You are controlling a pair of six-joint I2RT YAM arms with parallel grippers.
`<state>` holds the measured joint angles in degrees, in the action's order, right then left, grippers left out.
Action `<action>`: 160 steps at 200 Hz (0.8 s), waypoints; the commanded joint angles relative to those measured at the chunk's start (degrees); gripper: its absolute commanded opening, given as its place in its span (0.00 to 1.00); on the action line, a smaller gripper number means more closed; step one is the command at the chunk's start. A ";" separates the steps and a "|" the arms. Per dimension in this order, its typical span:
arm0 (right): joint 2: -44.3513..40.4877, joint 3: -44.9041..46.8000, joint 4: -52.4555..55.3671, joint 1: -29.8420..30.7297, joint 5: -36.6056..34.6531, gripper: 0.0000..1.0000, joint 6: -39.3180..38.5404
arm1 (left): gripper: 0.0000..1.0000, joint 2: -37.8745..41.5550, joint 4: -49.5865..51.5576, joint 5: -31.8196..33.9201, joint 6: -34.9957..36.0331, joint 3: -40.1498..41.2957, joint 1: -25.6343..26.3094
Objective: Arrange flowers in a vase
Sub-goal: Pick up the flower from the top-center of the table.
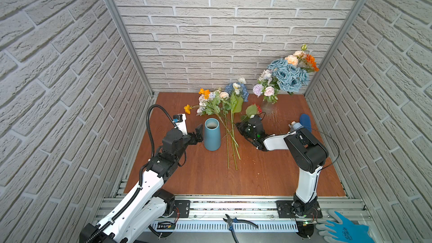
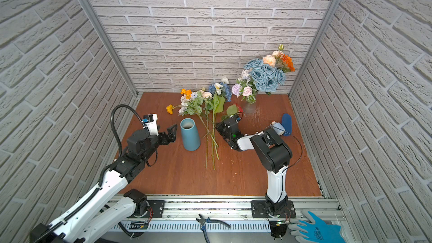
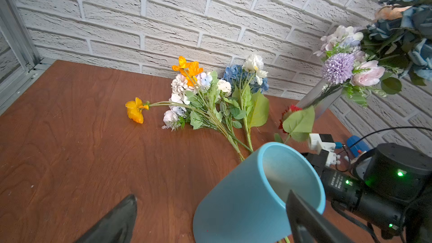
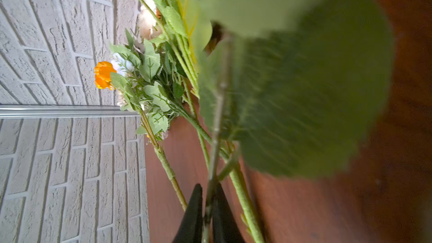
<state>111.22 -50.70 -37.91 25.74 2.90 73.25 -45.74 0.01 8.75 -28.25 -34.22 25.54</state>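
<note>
- It looks like early days to me. The blue vase (image 1: 212,136) stands upright with nothing in it, and the left wrist view shows its inside bare.
- Nearly all the loose flowers (image 1: 218,106) lie flat on the surface (image 1: 268,174) just beside the blue vase, on its right-arm side. Their stems cross one another, and the heads fan out past the vase toward the back wall.
- One flower is in hand. The right gripper (image 4: 208,185) has its fingers (image 4: 191,218) pressed together on the thin stem of the red bloom (image 1: 258,108). That bloom sits beyond the loose stems from the vase. Whether it has cleared the wood I can't tell.
- The left gripper (image 1: 198,134) waits at the vase's opposite side with its fingers (image 3: 117,220) spread wide. Whether they touch the vase wall I can't tell.
- What's left, as I judge it, is to carry the red bloom to the mouth and drop it in, then do the same with every other stem.
- The blue vase is matte and smooth, a tapered cylinder narrower at the mouth.
- The flowers look like fabric, with soft crumpled petals in orange, white and blue on stiff green stems. A broad veined leaf (image 3: 300,122) hangs off the red bloom's stem.
- The surface is reddish wood grain, scuffed in places.
- A clear glass vase (image 1: 267,107) stands well beyond the blue vase, near the back wall. It already carries a full bouquet (image 1: 288,73) of pale blue roses.
</note>
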 commanded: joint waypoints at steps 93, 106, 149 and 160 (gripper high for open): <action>-9.88 3.76 2.68 -1.22 3.46 0.06 -6.01 | 0.98 -0.92 -4.31 0.11 -0.15 0.20 -0.58; -11.28 3.91 4.25 -1.22 5.26 0.06 -7.15 | 0.98 -1.14 -4.66 0.13 -0.06 0.14 -0.67; -19.17 5.64 13.76 -1.08 8.71 0.06 -13.24 | 0.98 -3.23 -6.30 0.22 -0.31 -0.40 -1.32; -21.92 5.37 17.54 -0.74 9.54 0.06 -16.26 | 0.98 -4.01 -6.74 0.30 -0.70 -0.56 -1.55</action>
<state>95.09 -45.52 -27.20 24.73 9.47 64.07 -48.56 -2.42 8.75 -28.29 -34.22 24.71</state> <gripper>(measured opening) 0.079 0.983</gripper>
